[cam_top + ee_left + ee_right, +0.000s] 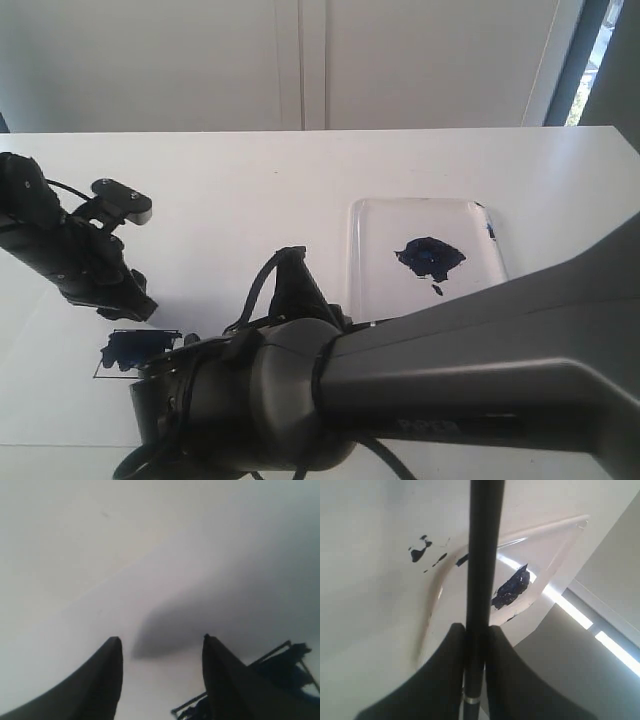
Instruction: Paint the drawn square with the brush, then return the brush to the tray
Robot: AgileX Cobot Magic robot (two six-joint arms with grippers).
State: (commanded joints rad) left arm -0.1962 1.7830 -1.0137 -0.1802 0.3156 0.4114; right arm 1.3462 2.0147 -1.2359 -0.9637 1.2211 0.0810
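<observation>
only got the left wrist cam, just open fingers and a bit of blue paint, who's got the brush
Observer: The right gripper is shut on the brush, with the black handle clamped in it.
Operator: ok and where's the tray for putting it back
Observer: The tray lies on the right of the exterior view, away from the square, with a blue-black paint blob near its middle.
</observation>
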